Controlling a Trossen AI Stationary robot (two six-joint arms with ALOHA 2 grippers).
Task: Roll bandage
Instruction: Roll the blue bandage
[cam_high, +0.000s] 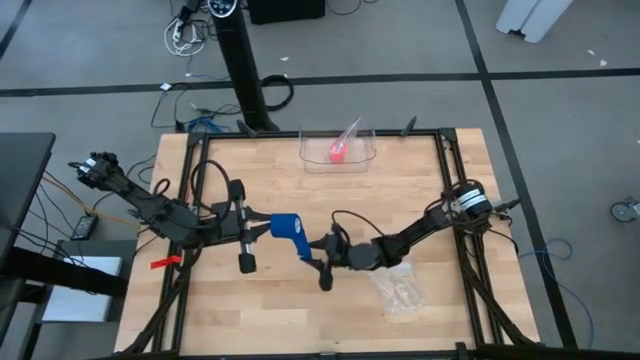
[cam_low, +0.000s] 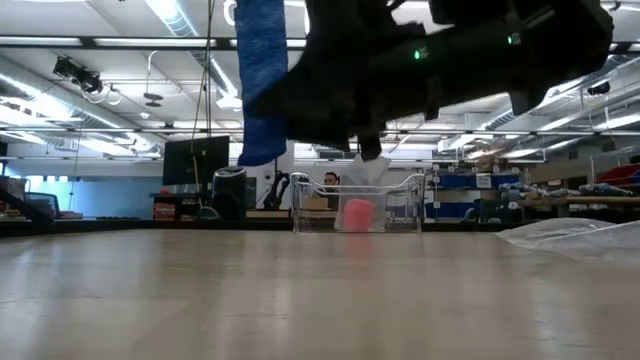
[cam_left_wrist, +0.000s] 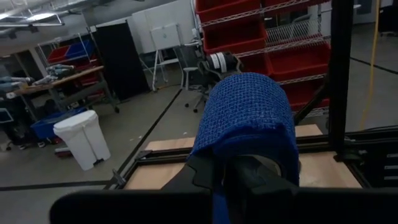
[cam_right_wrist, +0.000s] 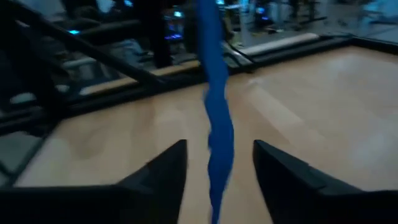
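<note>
The bright blue bandage (cam_high: 290, 226) is a roll held above the table's middle, and my left gripper (cam_high: 268, 228) is shut on it from the table's left. From the roll a loose strip (cam_low: 262, 90) hangs down; its lower end stays clear of the table. My right gripper (cam_right_wrist: 219, 163) comes level from the table's right, lower down. Its fingers stand open on either side of the hanging strip (cam_right_wrist: 217, 130) and do not touch it. My left gripper holds the bandage at the roll (cam_left_wrist: 249, 118), which sits over the ends of its two fingers (cam_left_wrist: 208, 177). Blue cloth (cam_left_wrist: 219, 202) shows between them. The fingers reach level from the table's left. The roll is lifted clear, its tail hanging slack.
A clear container (cam_high: 338, 158) with a small pink roll (cam_high: 337, 152) stands at the table's far edge. A clear plastic bag (cam_high: 398, 290) lies near the right front. Black frame rails border the wooden table (cam_high: 260, 320).
</note>
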